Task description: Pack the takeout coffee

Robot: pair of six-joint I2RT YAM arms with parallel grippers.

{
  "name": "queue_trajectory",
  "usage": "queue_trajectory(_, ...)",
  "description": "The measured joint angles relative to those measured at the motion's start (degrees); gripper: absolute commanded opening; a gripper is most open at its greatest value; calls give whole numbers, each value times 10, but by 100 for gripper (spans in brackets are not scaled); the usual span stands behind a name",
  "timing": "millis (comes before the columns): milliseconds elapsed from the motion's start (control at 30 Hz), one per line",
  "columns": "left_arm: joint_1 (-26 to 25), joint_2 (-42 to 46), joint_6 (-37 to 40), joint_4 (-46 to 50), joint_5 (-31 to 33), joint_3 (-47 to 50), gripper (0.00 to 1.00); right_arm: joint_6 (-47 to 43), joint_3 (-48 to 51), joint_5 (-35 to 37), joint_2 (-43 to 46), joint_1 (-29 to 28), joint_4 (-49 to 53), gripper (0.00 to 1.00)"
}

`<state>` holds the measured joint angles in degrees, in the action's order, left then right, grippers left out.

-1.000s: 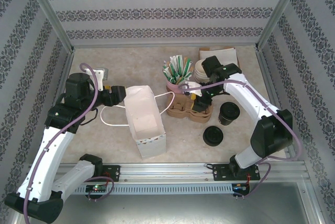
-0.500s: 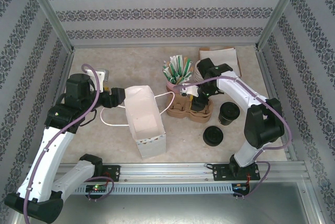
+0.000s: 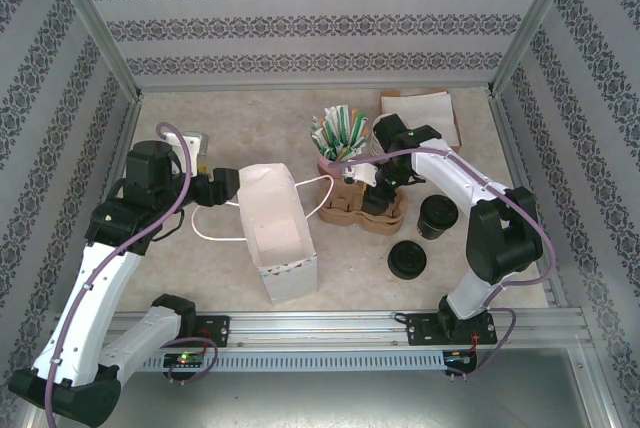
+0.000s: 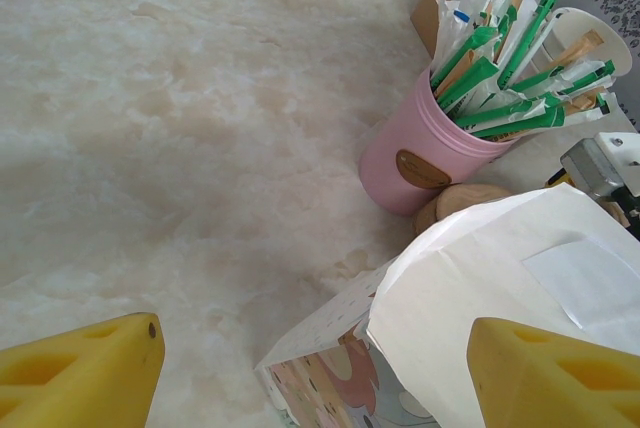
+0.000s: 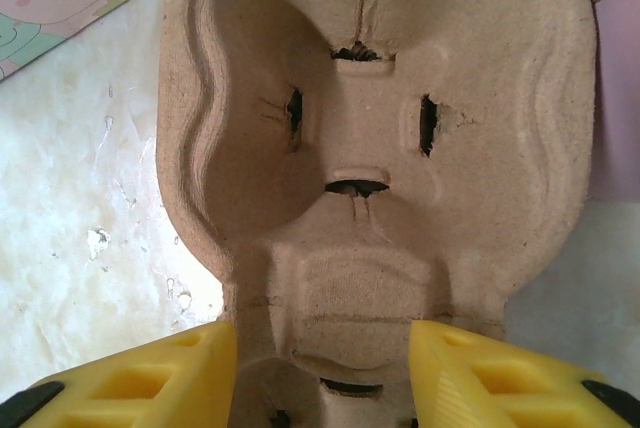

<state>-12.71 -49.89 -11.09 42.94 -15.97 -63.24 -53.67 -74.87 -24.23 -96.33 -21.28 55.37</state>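
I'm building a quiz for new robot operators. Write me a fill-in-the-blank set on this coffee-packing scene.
The jar of wrapped straws is ____.
The takeout coffee stands on the ____, right of the pulp cup carrier.
The right gripper straddles that carrier with ____ fingers.
The left gripper, beside the white paper bag, is ____.
Missing: pink; table; yellow; open.
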Motion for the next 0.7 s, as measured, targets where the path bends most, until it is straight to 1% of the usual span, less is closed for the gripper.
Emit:
queue_trajectory(500, 0, 0, 0, 0, 2, 0, 80, 26, -1, 4, -10, -4, -6, 50)
queue_trajectory(633, 0, 0, 0, 0, 2, 0, 80, 32, -4, 5, -12, -4, -6, 43)
queue_trajectory(700, 0, 0, 0, 0, 2, 0, 80, 36, -9, 6, -17, -4, -5, 42)
